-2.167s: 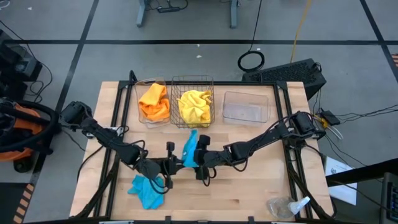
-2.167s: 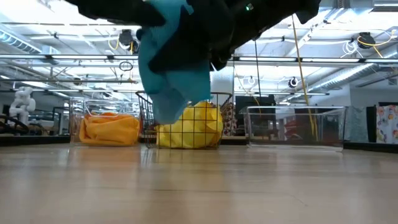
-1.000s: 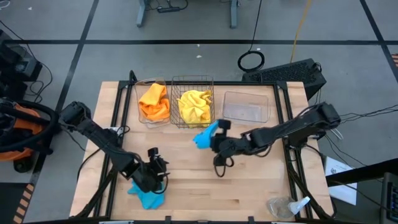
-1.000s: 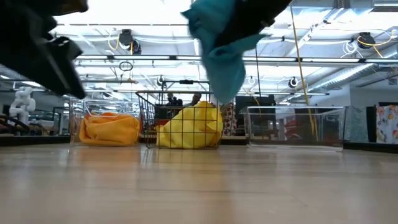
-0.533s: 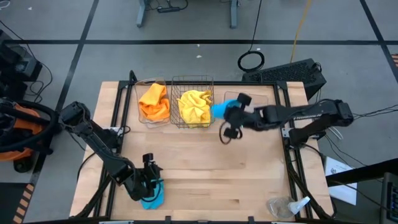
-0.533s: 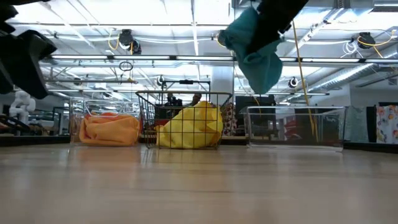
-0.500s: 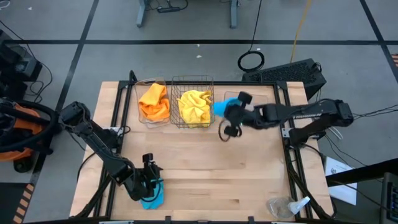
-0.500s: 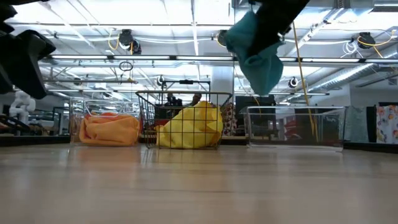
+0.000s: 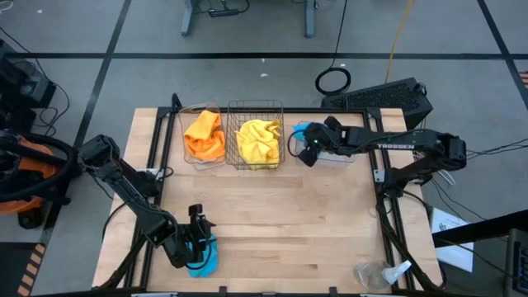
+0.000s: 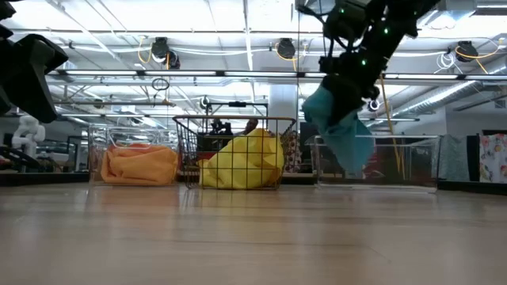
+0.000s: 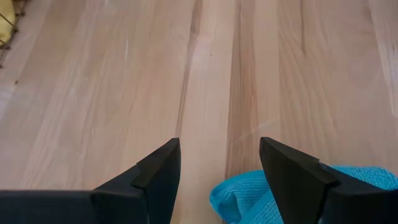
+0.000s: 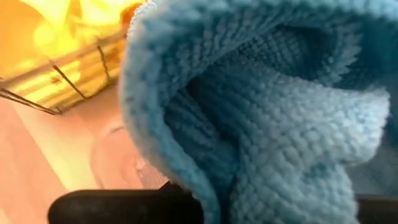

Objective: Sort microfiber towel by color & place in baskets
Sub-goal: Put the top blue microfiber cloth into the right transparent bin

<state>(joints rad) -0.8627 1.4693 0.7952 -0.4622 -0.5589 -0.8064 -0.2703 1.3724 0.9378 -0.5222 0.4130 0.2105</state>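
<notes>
Our right hand grips a blue towel over the clear tub at two o'clock; our left hand gapes above another blue towel at seven o'clock.

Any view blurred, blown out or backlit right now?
Right wrist view: blue towel fills the frame, sharp weave, wire basket behind it soft and overexposed. Low view: bright ceiling lights backlight the right gripper, which reads as a near silhouette. High and left wrist views: even, sharp.
</notes>
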